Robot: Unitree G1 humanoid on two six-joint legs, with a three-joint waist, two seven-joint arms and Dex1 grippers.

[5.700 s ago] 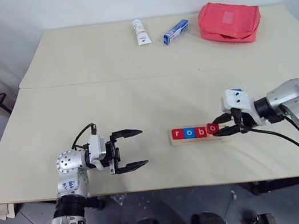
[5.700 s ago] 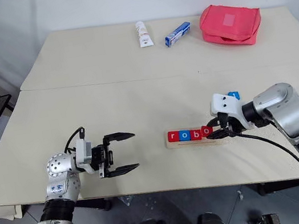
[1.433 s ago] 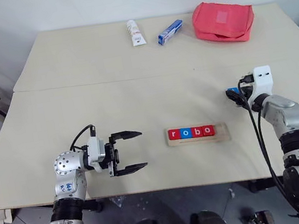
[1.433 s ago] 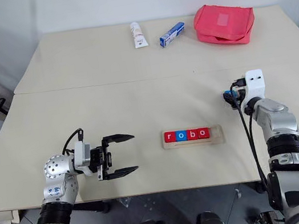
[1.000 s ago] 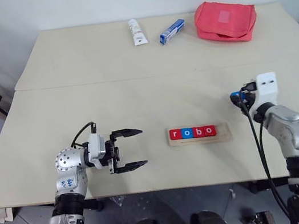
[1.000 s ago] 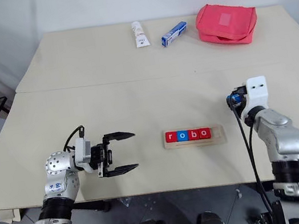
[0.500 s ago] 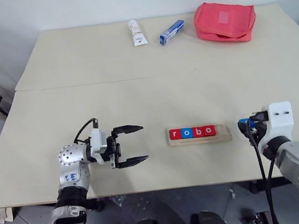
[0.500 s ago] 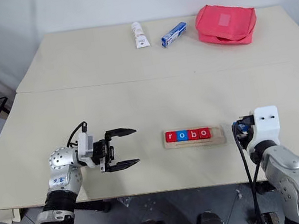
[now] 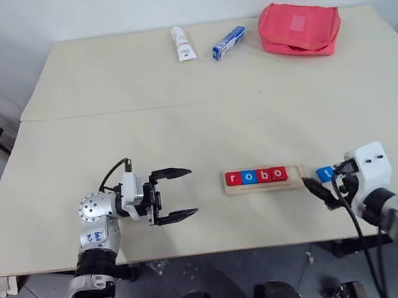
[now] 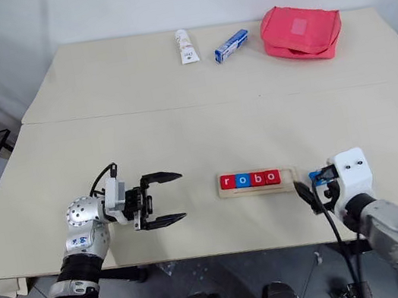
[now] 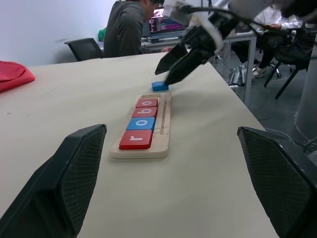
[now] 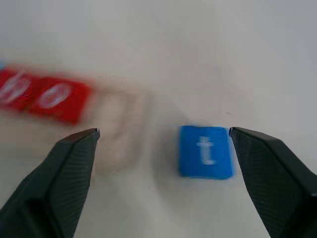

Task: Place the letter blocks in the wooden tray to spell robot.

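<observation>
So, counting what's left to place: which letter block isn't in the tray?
The blue t block, on the table just past the wooden tray's empty right end; the other four sit inside.

5 letter blocks (image 9: 256, 177), 1 tray (image 9: 295, 181), 1 tube (image 9: 179, 43), 1 box (image 9: 229, 42), 1 pouch (image 9: 299, 27).

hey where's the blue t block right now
The blue t block lies flat on the table near its front edge, just right of the wooden tray, between the open right gripper's fingers.

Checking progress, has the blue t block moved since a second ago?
Yes. The blue t block now lies on the table just right of the wooden tray; earlier it was farther back.
</observation>
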